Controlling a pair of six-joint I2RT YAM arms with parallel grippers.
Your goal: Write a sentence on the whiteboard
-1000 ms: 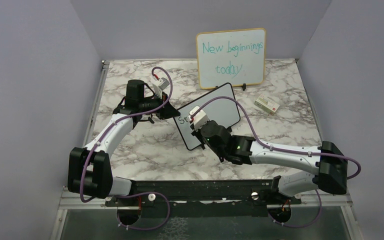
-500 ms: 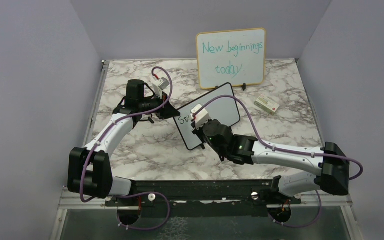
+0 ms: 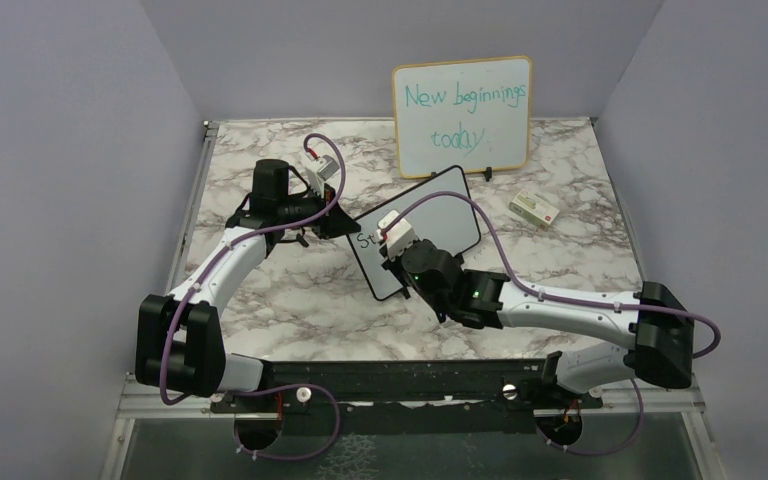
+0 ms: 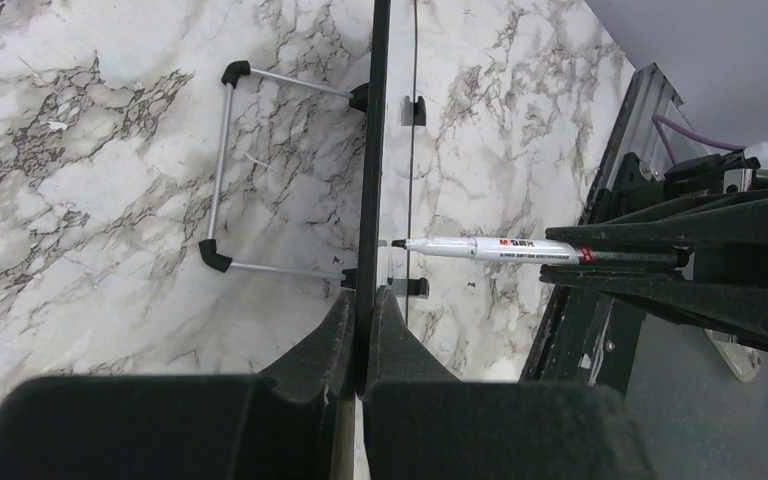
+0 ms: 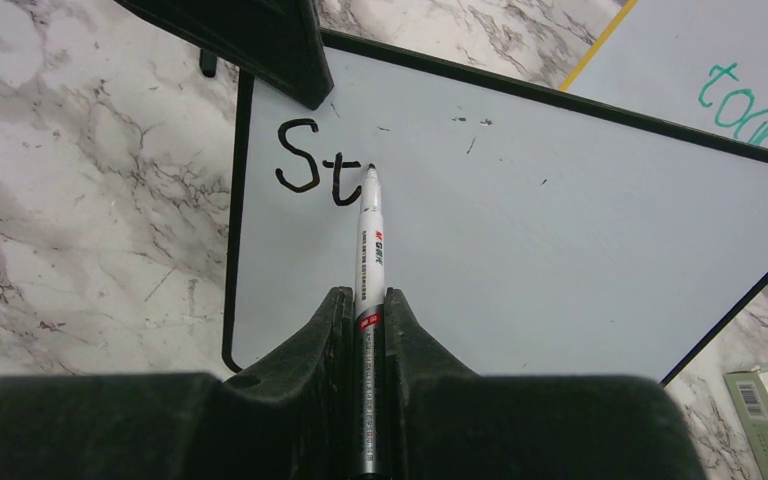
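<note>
The whiteboard (image 3: 450, 215) stands mid-counter on its wire stand. It is turned at an angle, with its left end nearer the arms and its right end farther back. The left fingers (image 4: 352, 325) are closed tight on the board's left edge and pinch the thin black frame between them. In the left wrist view the board is seen edge-on as a dark line, and the stand's legs rest on the marble counter (image 3: 290, 290) behind it.

The right fingers (image 5: 348, 310) are clamped around a marker (image 5: 371, 240), which points away from the wrist at the board's face. Its tip sits just right of the black letters "St", close to the board's top left corner and level with the crossbar of the "t".

Right of the tip the white face runs unwritten to the far right edge, marked only by a few small dark specks. Below the letters it is blank down to the bottom frame.

The board's far right corner lies near the foot of the wood-framed board (image 3: 463, 115), which stands against the back wall. A small box (image 3: 534, 209) lies on the counter to the right, apart from both boards. The counter's left edge meets a metal rail beside the left arm.
</note>
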